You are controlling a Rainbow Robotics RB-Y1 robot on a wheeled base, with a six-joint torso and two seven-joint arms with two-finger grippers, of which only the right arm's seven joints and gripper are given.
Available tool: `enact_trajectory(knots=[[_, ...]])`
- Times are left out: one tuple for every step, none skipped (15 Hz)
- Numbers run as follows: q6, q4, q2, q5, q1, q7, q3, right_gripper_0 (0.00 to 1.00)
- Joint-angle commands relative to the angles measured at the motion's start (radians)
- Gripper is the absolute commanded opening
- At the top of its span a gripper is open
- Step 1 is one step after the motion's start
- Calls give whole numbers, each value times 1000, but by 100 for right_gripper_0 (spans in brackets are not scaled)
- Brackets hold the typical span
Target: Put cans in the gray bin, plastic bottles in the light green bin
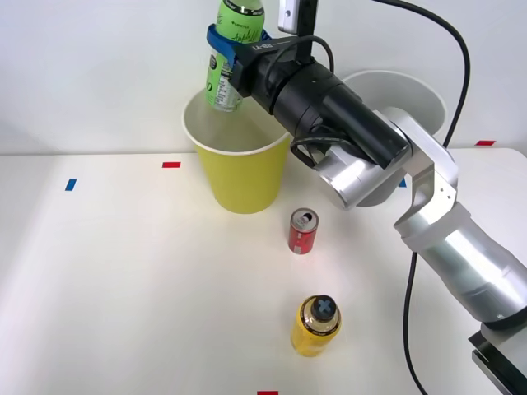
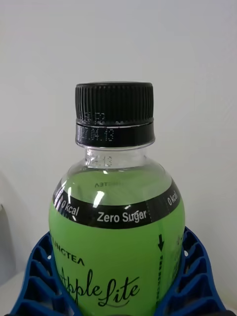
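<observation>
Green plastic bottle (image 2: pixel 116 242): black screw cap, clear neck, label reading "Zero Sugar"; held upright above the far-left rim of the light green bin (image 1: pixel 239 177). Right gripper (image 1: pixel 233 51): blue ribbed fingers (image 2: pixel 190 281) clamp the bottle's body on both sides. Arm reaches in from the right, wrist level. Red can (image 1: pixel 302 230) stands on the tabletop (image 1: pixel 123 288), near side of the bin. Gray bin (image 1: pixel 412 99) far right, behind the arm.

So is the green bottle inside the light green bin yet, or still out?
Still out. The green bottle is held upright in the right gripper, its base just above the light green bin's rim.
</observation>
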Motion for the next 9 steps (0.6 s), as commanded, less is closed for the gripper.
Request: enact_trajectory(knots=[[-102,133,14,58,-45,-2,28,0],[-104,139,15,58,-45,-2,33,0],[-104,140,14,58,-45,-3,34,0],[-104,139,14,56,-45,-6,33,7],[-104,139,14,56,-45,-6,31,24],[-107,139,11,58,-45,-5,31,45],[-107,139,9,61,-43,-5,31,77],[-107,139,11,59,-43,-5,31,100],[-111,139,8,61,-45,-6,31,100]])
